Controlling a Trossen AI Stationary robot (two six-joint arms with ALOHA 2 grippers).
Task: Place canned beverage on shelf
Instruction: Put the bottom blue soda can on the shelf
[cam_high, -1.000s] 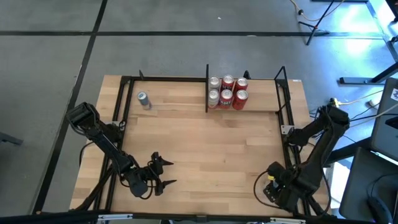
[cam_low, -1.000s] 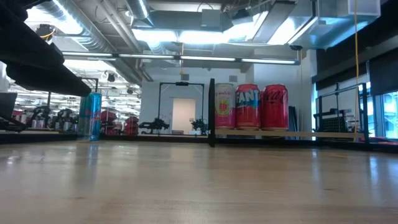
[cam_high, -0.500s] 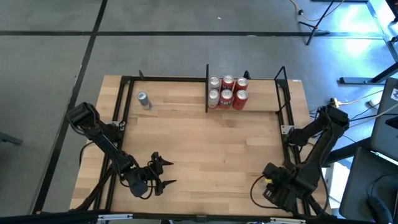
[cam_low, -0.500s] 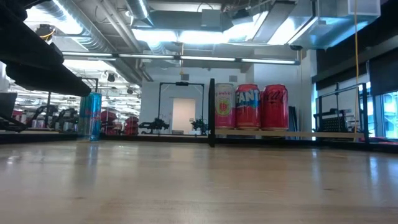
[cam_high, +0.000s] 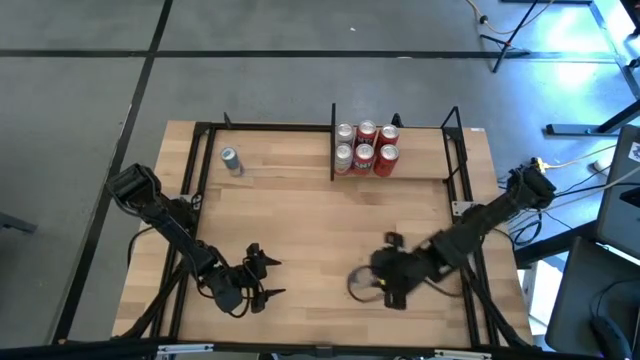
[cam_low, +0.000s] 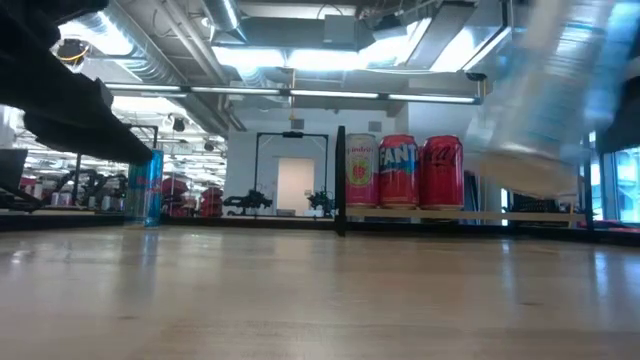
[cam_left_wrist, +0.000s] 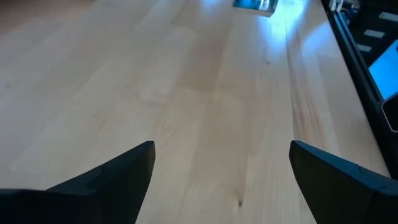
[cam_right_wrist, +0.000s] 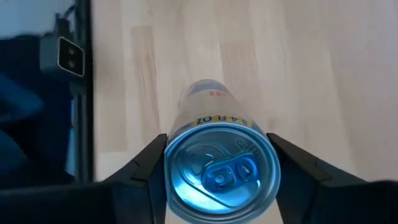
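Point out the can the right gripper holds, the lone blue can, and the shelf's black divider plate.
held can (cam_right_wrist: 221, 165), right wrist view, on its top lid.
blue can (cam_high: 231, 160), high view, on its top.
divider plate (cam_high: 332, 150), high view, at mid-length of its top edge.

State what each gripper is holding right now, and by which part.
The right gripper holds a pale can, its fingers clamped on opposite sides of the body just below the top rim. The left gripper is open and holds nothing.
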